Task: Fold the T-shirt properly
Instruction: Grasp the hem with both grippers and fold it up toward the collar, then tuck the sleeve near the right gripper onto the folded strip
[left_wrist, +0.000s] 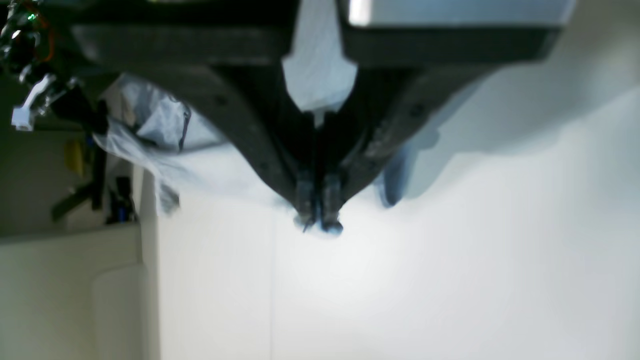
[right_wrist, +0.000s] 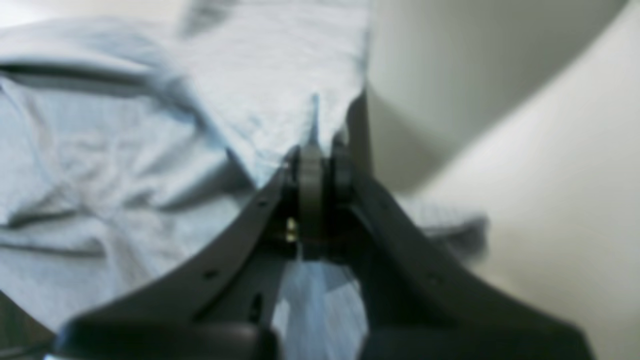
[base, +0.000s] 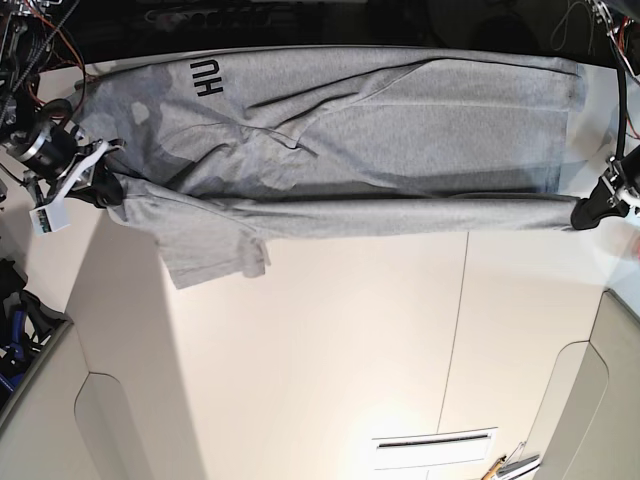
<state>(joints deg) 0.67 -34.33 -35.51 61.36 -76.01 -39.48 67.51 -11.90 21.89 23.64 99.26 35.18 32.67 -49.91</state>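
The T-shirt (base: 340, 140) lies across the far part of the white table (base: 330, 340) in the base view, its long axis running from nine o'clock to three o'clock. The sleeve end is toward nine o'clock, where one short sleeve (base: 210, 245) hangs out toward six o'clock, and the straight hem sits at three o'clock. Black letters "HU" (base: 208, 77) show near eleven o'clock. The near long edge is a raised fold stretched taut between the two arms. The right gripper (right_wrist: 317, 155), at nine o'clock in the base view, is clamped on the T-shirt with cloth bunched between its closed fingers. The left gripper (left_wrist: 318, 220), at three o'clock, is likewise pinched together on the fabric's hem end.
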